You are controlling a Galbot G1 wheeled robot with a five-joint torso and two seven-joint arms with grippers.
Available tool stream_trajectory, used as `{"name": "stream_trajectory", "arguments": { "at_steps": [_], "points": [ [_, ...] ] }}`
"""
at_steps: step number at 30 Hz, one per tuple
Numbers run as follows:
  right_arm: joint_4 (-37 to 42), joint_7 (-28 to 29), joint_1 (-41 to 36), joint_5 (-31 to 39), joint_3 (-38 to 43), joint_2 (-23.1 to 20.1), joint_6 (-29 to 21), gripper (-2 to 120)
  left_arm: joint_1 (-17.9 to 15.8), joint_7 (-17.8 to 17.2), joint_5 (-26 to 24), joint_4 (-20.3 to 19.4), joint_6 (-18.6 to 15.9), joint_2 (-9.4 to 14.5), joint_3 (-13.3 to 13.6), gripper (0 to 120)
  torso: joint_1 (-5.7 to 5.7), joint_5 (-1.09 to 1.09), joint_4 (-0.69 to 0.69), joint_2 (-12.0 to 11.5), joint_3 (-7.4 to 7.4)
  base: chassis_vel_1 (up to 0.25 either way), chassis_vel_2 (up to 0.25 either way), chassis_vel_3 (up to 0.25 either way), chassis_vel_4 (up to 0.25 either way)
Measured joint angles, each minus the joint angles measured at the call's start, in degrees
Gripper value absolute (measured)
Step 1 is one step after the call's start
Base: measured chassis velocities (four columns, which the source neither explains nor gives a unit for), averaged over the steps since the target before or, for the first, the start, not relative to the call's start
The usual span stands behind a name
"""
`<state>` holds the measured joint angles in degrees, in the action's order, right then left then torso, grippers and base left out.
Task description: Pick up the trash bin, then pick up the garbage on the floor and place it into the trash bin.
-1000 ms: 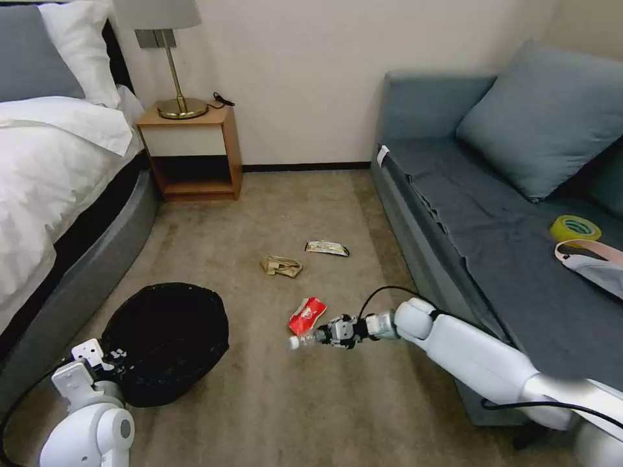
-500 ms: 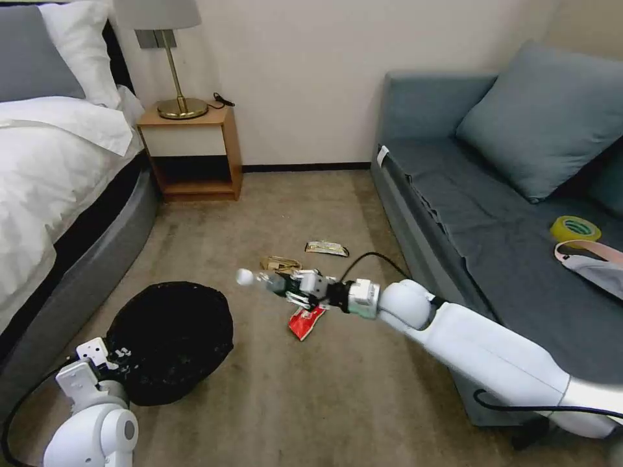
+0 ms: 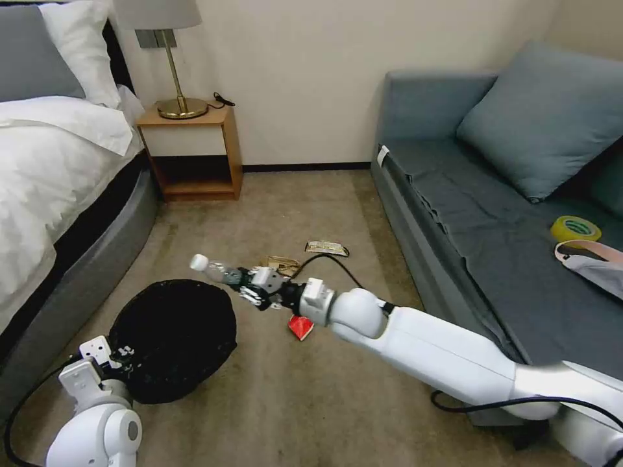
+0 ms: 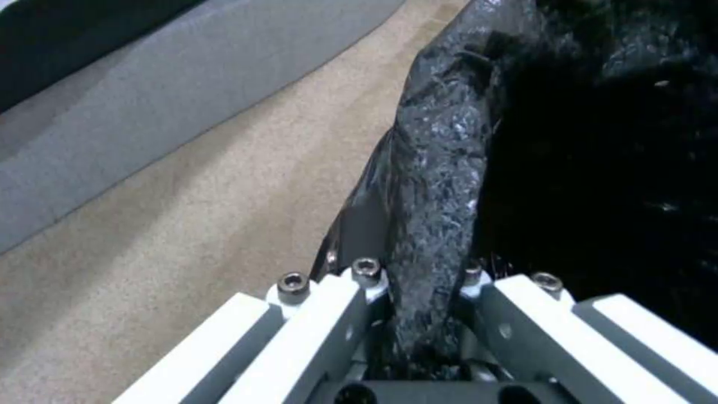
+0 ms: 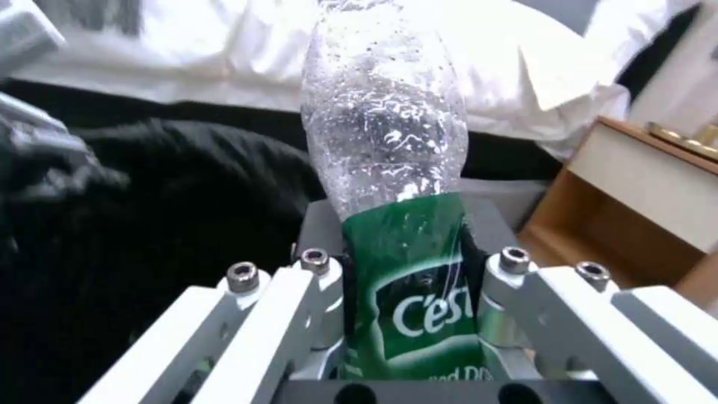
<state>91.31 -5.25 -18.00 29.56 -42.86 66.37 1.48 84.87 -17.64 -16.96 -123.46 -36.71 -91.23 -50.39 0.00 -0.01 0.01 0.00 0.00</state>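
My right gripper (image 3: 256,286) (image 5: 408,269) is shut on the clear bottle (image 3: 217,271) (image 5: 389,168) with the green label, holding it in the air at the back right rim of the trash bin (image 3: 172,338), white cap pointing toward the bed. The bin's black bag (image 4: 441,185) is pinched at the rim by my left gripper (image 3: 113,357) (image 4: 415,286), which is shut on it. On the floor (image 3: 292,402) lie the red snack wrapper (image 3: 300,325), partly behind my right arm, the tan paper packet (image 3: 282,263) and the silvery wrapper (image 3: 326,247).
The bed (image 3: 52,188) runs along the left, the grey sofa (image 3: 493,214) along the right with a tape roll (image 3: 575,227) on it. A wooden nightstand (image 3: 191,152) with a lamp (image 3: 170,58) stands at the back wall.
My right arm has lifted the bottle off the floor and swung it left, from beside the red wrapper to the bin's rim. The left gripper and bin have barely shifted.
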Motion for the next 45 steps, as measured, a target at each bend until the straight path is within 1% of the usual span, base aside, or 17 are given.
{"name": "stream_trajectory", "arguments": {
  "at_steps": [2,3,5,16,18,26,30,31,32,35,36,37,39,41,42,44,45],
  "points": [
    [0.0,0.0,0.0,0.0,0.0,0.0,0.0,21,0.0,0.0,0.0,0.0,0.0,0.0,0.0,1,0.0,0.0,0.0,0.0,0.0,0.0,0.0,0.0,0.0],
    [-0.6,0.7,0.4,0.0,-1.3,1.8,-0.3,21,0.0,0.1,0.3,-0.1,0.0,-0.2,0.2,1,0.0,0.0,0.01,0.0,0.0,0.0,0.0,0.0,0.0],
    [-1.1,1.8,0.7,0.3,-2.6,2.9,-0.8,21,0.0,0.1,0.6,-0.1,0.0,-0.4,0.5,1,0.0,0.0,0.0,0.0,0.0,0.0,0.0,0.0,0.0],
    [-4.2,6.0,1.9,1.4,-8.7,6.9,-2.6,21,0.2,0.4,1.5,-0.9,0.0,-0.9,1.0,1,0.01,0.0,0.0,0.0,0.0,0.0,0.0,0.0,0.0],
    [-6.4,6.8,2.1,1.3,-10.4,8.2,-2.7,21,0.5,0.5,1.7,-1.6,0.0,-0.9,1.2,1,0.0,0.0,0.0,0.0,0.0,0.0,0.0,0.0,0.0],
    [-10.2,7.6,2.6,0.6,-12.7,9.4,-1.8,21,1.0,0.7,2.0,-2.9,0.1,-0.9,1.4,1,0.0,0.0,0.0,0.0,0.0,0.0,0.0,0.0,0.0],
    [-10.7,8.1,2.6,0.2,-12.8,9.5,-1.7,22,1.1,0.8,2.2,-3.2,0.1,-0.9,1.4,1,0.0,0.01,0.0,0.0,0.0,0.0,0.0,0.0,0.0],
    [-10.7,8.2,2.6,0.2,-12.8,9.5,-1.8,25,1.1,0.8,2.2,-3.2,0.2,-0.9,1.5,1,0.0,0.01,0.0,0.0,0.0,0.0,0.0,0.0,0.0],
    [-10.7,8.2,2.6,0.2,-12.8,9.5,-1.8,25,1.1,0.8,2.2,-3.2,0.2,-0.9,1.5,1,0.0,0.01,0.0,0.0,0.0,0.0,0.0,0.0,0.0],
    [-10.2,8.8,2.6,0.2,-12.7,9.2,-2.2,39,1.2,0.9,2.4,-3.3,0.2,-0.9,1.6,1,0.0,0.01,-0.01,0.0,0.0,0.0,0.0,0.0,0.0],
    [-10.2,8.8,2.6,0.2,-12.7,9.2,-2.2,39,1.2,0.9,2.4,-3.3,0.2,-0.9,1.6,1,0.0,0.01,-0.01,0.0,0.0,0.0,0.0,0.0,0.0],
    [-10.0,9.0,2.4,0.3,-12.5,9.1,-2.4,46,1.2,0.9,2.5,-3.3,0.2,-0.9,1.6,1,0.0,0.01,-0.01,0.0,0.0,0.0,0.0,0.0,0.0],
    [-9.7,9.0,2.2,0.3,-12.4,9.0,-2.5,54,1.2,1.0,2.6,-3.3,0.2,-0.9,1.7,1,0.0,0.01,-0.01,0.0,0.0,0.0,0.0,0.0,0.0],
    [-9.7,9.0,2.2,0.3,-12.4,9.0,-2.5,56,1.2,1.0,2.6,-3.3,0.3,-0.9,1.7,1,0.0,0.0,-0.01,0.0,0.0,0.0,0.0,0.0,0.0],
    [-9.6,9.1,2.1,0.3,-12.3,9.0,-2.6,63,1.2,1.0,2.7,-3.3,0.3,-0.9,1.7,1,0.0,0.01,-0.01,0.0,0.0,0.0,0.0,0.0,0.0],
    [-9.5,9.1,2.1,0.3,-12.2,9.1,-2.6,73,1.2,1.0,2.7,-3.2,0.3,-0.9,1.7,1,0.0,0.01,-0.01,0.0,0.0,0.0,0.0,0.0,0.0],
    [-9.5,9.1,2.1,0.3,-12.2,9.1,-2.6,73,1.2,1.0,2.7,-3.2,0.3,-0.9,1.7,1,0.0,0.01,-0.01,0.0,0.0,0.0,0.0,0.0,0.0]
  ]
}}
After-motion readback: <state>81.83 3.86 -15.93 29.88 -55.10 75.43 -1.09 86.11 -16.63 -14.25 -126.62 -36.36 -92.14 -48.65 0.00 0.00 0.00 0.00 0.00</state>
